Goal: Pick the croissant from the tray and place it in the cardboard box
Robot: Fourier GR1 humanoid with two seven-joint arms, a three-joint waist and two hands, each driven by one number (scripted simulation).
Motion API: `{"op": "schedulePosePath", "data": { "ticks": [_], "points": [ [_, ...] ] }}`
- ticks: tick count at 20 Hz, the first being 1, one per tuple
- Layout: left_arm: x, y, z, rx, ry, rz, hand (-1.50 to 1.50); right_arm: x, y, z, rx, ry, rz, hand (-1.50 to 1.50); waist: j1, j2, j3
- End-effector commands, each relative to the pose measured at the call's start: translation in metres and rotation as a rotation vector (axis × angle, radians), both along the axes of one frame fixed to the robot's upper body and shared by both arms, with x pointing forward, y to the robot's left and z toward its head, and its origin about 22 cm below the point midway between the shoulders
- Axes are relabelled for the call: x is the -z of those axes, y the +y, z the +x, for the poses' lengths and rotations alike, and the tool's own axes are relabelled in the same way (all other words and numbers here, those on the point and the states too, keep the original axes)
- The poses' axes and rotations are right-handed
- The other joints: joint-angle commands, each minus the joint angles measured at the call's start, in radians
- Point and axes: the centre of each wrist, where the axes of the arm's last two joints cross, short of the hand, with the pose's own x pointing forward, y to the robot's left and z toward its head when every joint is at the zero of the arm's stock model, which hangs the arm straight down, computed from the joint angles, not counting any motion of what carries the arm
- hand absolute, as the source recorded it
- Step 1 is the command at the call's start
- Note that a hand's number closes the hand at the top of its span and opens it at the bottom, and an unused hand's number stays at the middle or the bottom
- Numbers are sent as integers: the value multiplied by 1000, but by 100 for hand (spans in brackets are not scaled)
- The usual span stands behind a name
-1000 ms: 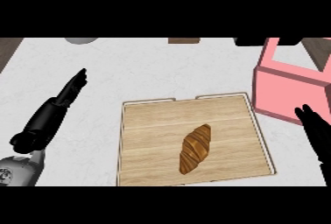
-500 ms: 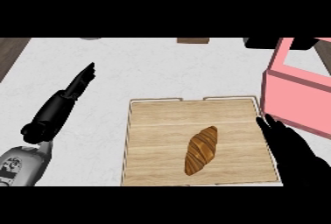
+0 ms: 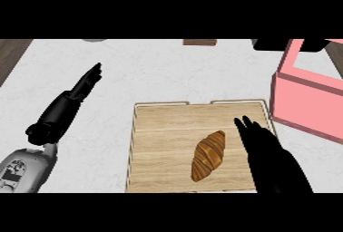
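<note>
On the tray (image 3: 161,136) lay the croissant (image 3: 208,155), untouched near its middle. Just beside it hung the right hand (image 3: 264,152), fingers straight and together, likely lining up a grasp. Beyond stood the pink box (image 3: 311,97). Well left, over the desk (image 3: 154,72), the left hand (image 3: 77,93) rested, fingers straight.

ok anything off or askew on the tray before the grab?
Nothing stands out. The croissant lies whole on the wooden tray, at a slant to its edges, with no crumbs. The right hand is open just beside it; the left hand is open over the counter. The pink box stands upright, its top open.
</note>
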Motion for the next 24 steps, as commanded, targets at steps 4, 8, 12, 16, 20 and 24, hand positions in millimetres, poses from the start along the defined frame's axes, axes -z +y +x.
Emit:
{"op": "schedulePosePath", "data": {
  "ticks": [4,8,12,16,20,24],
  "points": [
    [1,3,-1,10,8,-9,0,11,44,26,184,84,-156,-150,-4,-4,1],
    [10,4,-5,-21,18,5,0,15,58,27,189,78,-177,-150,-27,-11,3],
    [13,9,-8,-22,14,-11,0,30,79,34,217,102,-202,-150,-24,-9,5],
    [16,17,-7,-35,10,14,0,32,88,40,219,127,-247,-150,-32,-8,5],
    [21,5,-12,-42,6,-5,0,40,91,51,253,144,-279,-150,-30,-5,7],
    [-1,8,-2,-31,1,-5,0,33,105,53,240,148,-255,-150,-31,-4,8]
  ]
}}
